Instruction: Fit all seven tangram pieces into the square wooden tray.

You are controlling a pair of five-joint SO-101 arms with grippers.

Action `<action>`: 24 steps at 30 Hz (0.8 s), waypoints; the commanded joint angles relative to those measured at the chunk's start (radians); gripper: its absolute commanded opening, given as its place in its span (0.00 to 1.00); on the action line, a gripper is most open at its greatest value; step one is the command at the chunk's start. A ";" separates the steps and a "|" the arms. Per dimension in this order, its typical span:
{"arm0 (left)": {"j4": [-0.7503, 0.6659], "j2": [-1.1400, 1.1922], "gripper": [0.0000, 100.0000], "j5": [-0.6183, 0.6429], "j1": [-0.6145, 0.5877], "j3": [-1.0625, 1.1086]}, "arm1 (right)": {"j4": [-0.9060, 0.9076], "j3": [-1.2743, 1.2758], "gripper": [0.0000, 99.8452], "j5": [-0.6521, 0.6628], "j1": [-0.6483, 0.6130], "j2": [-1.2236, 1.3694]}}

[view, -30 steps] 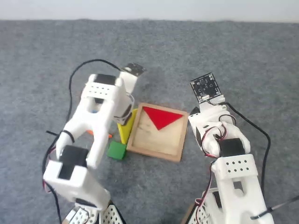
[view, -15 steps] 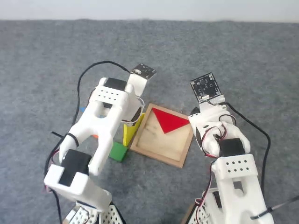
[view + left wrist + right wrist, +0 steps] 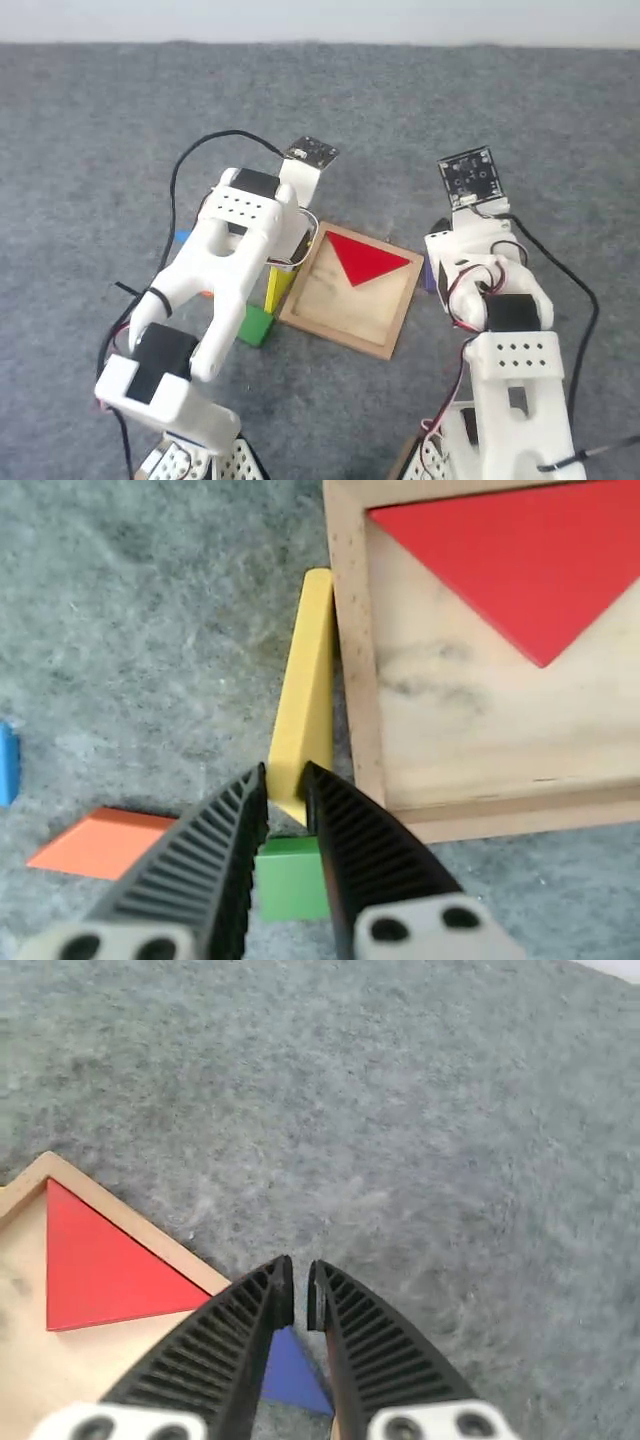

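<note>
The square wooden tray lies between the arms with a red triangle in its far corner. A yellow piece stands on edge against the tray's left wall. My left gripper is shut on the near end of that piece and shows in the high view as the left gripper. A green square lies just beneath it. My right gripper hovers shut by the tray's right corner, above a dark blue triangle on the carpet.
An orange parallelogram and a light blue piece lie on the grey carpet left of the yellow piece. Open carpet stretches beyond the tray rim and to both sides.
The left gripper moved right with the yellow piece, and the tray slid and turned to the right. The right arm then drew back to the right.
</note>
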 commanded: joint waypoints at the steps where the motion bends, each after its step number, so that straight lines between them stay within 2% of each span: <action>1: -0.055 0.025 0.02 0.008 0.023 0.058 | -0.001 -0.064 0.04 -0.017 0.012 -0.005; 7: -0.104 0.028 0.02 0.008 0.028 0.133 | -0.001 -0.064 0.04 -0.018 0.012 -0.005; 11: -0.123 0.028 0.03 0.006 0.092 0.179 | -0.001 -0.064 0.04 -0.018 0.012 -0.005; 14: -0.120 0.028 0.09 0.009 0.143 0.197 | -0.001 -0.064 0.04 -0.020 0.012 -0.005; 18: -0.121 0.028 0.14 0.012 0.143 0.199 | -0.001 -0.064 0.04 -0.020 0.012 -0.005; 20: -0.121 0.028 0.12 0.012 0.143 0.199 | -0.001 -0.064 0.04 -0.020 0.012 -0.005; 24: -0.132 0.017 0.01 0.011 0.143 0.193 | -0.001 -0.064 0.04 -0.021 0.012 -0.005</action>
